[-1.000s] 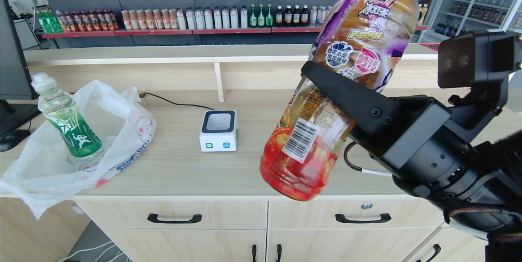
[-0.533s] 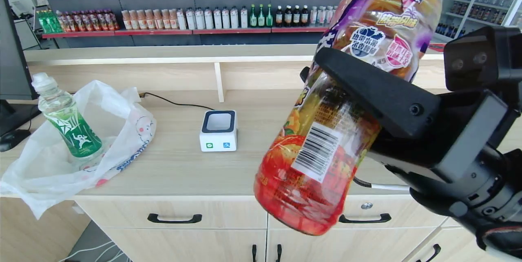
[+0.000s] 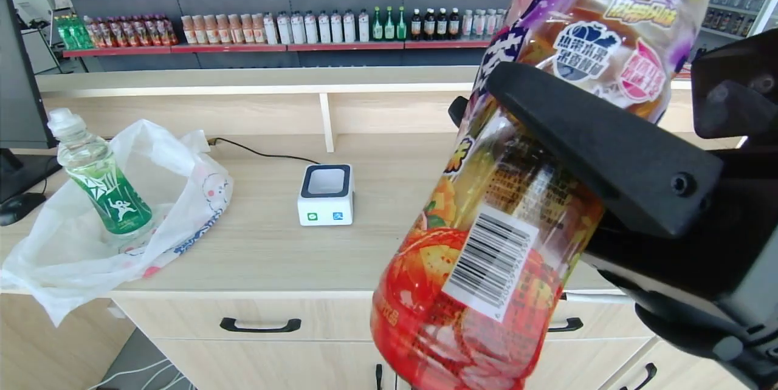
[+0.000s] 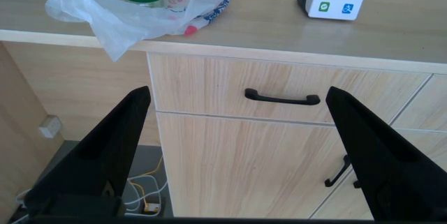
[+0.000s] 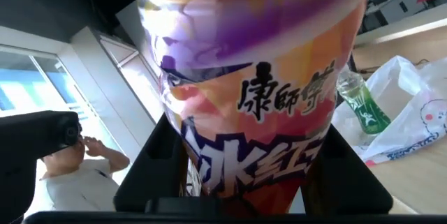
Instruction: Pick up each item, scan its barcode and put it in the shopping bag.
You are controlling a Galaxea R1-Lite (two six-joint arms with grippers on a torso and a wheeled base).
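Right jaws clamped on large orange-red labelled plastic bottle [image 3: 462, 268] — tilted, held high before pale wooden counter [image 3: 273, 250], right of white square scanner [image 3: 326, 194]. Left jaws apart — facing drawer fronts [image 4: 230, 77].

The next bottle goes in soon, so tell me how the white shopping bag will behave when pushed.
Likely floppy: the shopping bag lies crumpled and slack on the counter, so its mouth probably won't hold open. It looks thin and light, one corner drooping over the edge; the green bottle standing amid its folds probably anchors it.
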